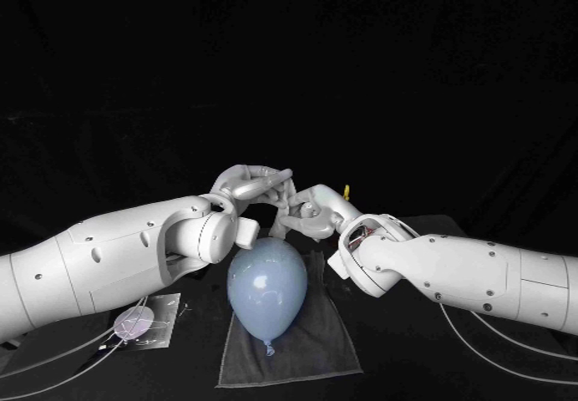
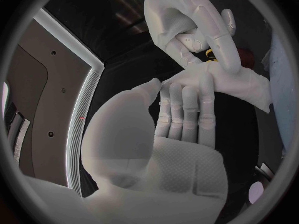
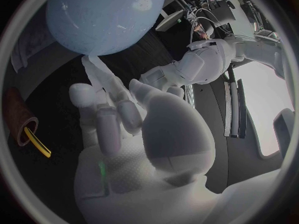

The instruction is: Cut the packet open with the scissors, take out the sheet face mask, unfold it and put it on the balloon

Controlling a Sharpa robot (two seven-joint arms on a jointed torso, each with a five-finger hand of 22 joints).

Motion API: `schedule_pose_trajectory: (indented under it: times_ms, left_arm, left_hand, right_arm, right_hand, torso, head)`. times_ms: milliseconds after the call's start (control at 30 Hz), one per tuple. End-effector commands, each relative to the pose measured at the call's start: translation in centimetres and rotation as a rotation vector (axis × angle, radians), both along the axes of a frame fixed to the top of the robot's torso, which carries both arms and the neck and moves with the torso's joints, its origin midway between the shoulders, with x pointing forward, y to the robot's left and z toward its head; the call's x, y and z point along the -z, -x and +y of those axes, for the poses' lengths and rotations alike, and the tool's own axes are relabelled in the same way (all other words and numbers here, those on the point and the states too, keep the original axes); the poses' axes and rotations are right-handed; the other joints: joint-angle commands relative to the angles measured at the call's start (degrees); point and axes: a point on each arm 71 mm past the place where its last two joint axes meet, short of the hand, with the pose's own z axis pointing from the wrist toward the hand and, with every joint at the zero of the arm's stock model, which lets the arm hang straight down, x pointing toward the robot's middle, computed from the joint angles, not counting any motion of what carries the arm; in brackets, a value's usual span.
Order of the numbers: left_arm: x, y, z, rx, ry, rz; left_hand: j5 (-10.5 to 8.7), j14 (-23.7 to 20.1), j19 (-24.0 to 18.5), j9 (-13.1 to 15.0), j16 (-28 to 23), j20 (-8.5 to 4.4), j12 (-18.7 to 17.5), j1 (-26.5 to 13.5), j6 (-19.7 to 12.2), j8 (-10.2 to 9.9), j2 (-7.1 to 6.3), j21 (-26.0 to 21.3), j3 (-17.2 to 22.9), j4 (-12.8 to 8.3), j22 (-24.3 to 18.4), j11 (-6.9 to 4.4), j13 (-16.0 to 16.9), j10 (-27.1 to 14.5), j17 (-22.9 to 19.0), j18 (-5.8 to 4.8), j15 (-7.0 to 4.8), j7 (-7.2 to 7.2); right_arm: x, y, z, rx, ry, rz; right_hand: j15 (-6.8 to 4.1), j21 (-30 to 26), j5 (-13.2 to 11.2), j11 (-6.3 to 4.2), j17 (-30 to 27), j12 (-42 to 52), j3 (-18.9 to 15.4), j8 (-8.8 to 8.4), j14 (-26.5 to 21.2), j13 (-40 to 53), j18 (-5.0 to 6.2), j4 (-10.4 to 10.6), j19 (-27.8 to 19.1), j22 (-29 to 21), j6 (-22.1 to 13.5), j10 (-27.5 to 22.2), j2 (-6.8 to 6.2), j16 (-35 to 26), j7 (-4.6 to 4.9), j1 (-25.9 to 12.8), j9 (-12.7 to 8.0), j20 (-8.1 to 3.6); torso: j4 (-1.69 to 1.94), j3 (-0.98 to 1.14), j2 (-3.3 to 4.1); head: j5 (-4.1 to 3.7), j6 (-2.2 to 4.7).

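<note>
A pale blue balloon [image 1: 265,288] [image 3: 106,15] lies lengthwise on a dark grey cloth [image 1: 316,351] at the table's middle. My left hand [image 1: 250,182] and right hand [image 1: 308,209] meet just above the balloon's far end. In the left wrist view the white sheet mask [image 2: 246,87] stretches between them. The right hand [image 2: 190,27] pinches its edge from above, and the left hand's fingertips [image 2: 186,97] and thumb are at the same edge. The cut packet [image 1: 144,322] lies flat at the near left. A yellow scissors handle [image 1: 347,192] [image 3: 37,143] shows behind the right hand.
A brown-red round object [image 3: 17,118] sits by the scissors handle. Thin cables [image 1: 506,355] trail over the table under the right arm, and more run under the left arm by the packet. The cloth ends short of the table's front edge.
</note>
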Motion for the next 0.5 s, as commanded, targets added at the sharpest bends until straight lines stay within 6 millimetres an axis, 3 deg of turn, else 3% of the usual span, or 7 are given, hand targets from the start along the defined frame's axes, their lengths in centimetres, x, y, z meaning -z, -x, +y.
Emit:
schedule_pose_trajectory:
  times_ms: [33, 300, 500]
  left_arm:
    - [-0.19, -0.09, -0.05, 0.003, 0.004, -0.016]
    - [-0.19, -0.38, 0.39, -0.02, -0.001, -0.024]
    - [-0.23, -0.51, 0.5, -0.027, -0.001, -0.029]
  left_hand:
    - [0.2, -0.3, 0.2, 1.0, 0.3, 0.18, 0.3, 0.5, -0.2, 0.2, 0.0, -0.3, 0.1, 0.2, -0.1, -0.1, 0.1, -0.3, 0.1, 1.16, -0.29, -0.38]
    - [0.2, -0.3, 0.2, 1.0, 0.3, 0.17, 0.3, 0.6, -0.2, 0.2, -0.04, -0.3, 0.1, 0.2, -0.1, -0.1, 0.1, -0.4, 0.1, 1.16, -0.29, -0.37]
    - [0.2, -0.3, 0.2, 1.0, 0.3, 0.17, 0.3, 0.6, -0.2, 0.2, -0.04, -0.3, 0.1, 0.2, -0.1, -0.1, 0.1, -0.4, 0.1, 1.16, -0.29, -0.37]
  right_arm:
    - [-0.18, 0.19, 0.3, -0.045, -0.009, -0.012]
    - [-0.04, 0.02, -0.14, -0.043, -0.016, 0.005]
    - [0.04, -0.09, -0.35, -0.04, -0.022, 0.017]
  right_hand:
    - [-0.99, 1.5, -0.7, -0.83, 1.0, 1.0, 2.8, 1.33, 0.5, 0.9, 0.8, -1.5, 1.1, 1.2, 2.8, 0.8, 2.02, 0.6, -0.81, 1.7, 0.4, -0.46]
    - [-1.69, 2.9, -0.8, -1.58, 1.6, 1.5, 6.0, 3.4, 0.9, 1.4, 0.54, -3.6, 1.5, 2.5, 5.3, 1.6, 3.07, 1.0, -1.69, 1.3, 1.3, -1.21]
    - [-1.92, 3.3, -0.9, -1.87, 1.8, 1.6, 7.2, 4.36, 1.0, 1.6, 0.47, -3.8, 1.5, 2.9, 5.8, 1.8, 3.71, 1.0, -2.04, 0.4, 1.8, -1.43]
  torso:
    - [0.0, 0.0, 0.0]
    - [-0.04, -0.03, -0.03]
    - [-0.02, 0.02, 0.02]
  head:
    - [0.06, -0.05]
    - [0.06, -0.03]
    - [0.11, -0.23]
